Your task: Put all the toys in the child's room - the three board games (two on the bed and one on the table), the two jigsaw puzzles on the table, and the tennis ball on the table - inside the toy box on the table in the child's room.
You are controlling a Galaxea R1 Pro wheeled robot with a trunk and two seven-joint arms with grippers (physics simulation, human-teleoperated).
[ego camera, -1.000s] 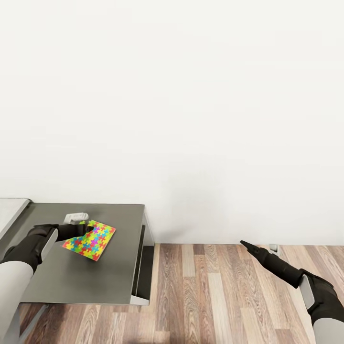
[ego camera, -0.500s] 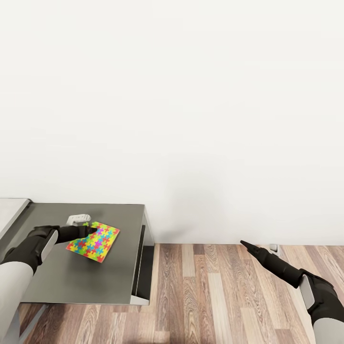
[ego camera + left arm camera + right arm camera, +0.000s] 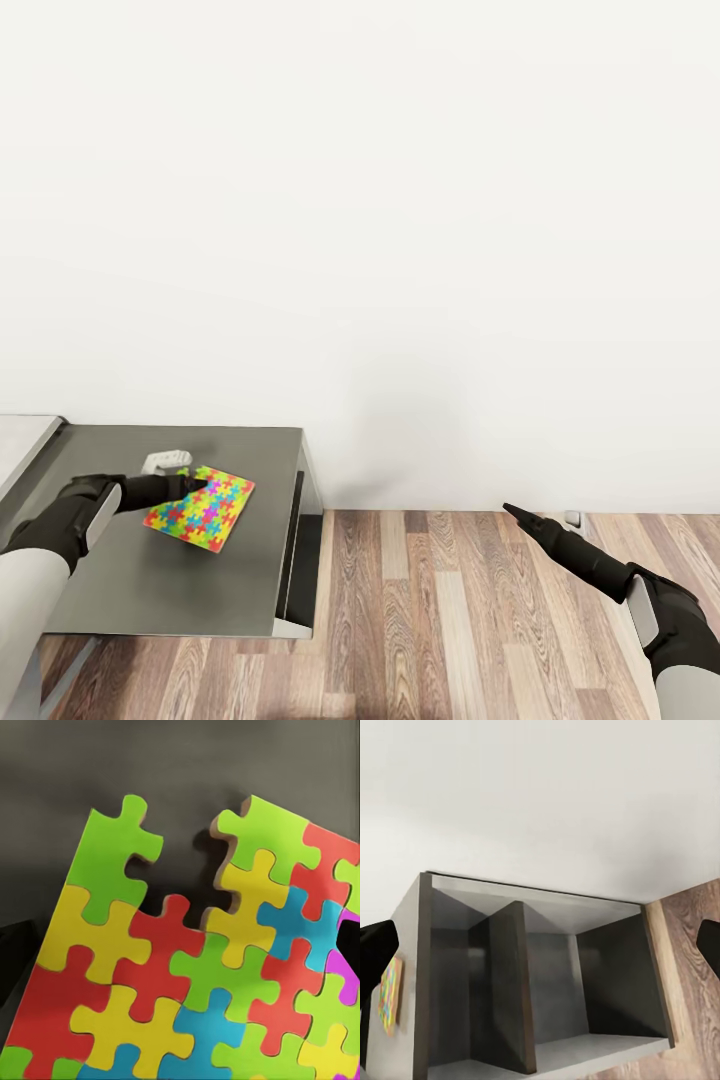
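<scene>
Left arm stretched low across the dark grey cabinet top (image 3: 180, 580), left gripper (image 3: 196, 484) at the back-left edge of the jigsaw puzzle (image 3: 200, 506), fingers wide apart, not pinched on it. Puzzle tilted off the surface, skewed diagonally to the cabinet edges, notched edge seen close in the left wrist view (image 3: 187, 975), a small white object (image 3: 165, 460) just behind it. Right arm held out over the wood floor (image 3: 450, 620), right gripper (image 3: 520, 515) fingers wide open, well clear of the open-fronted cabinet (image 3: 547, 982).
</scene>
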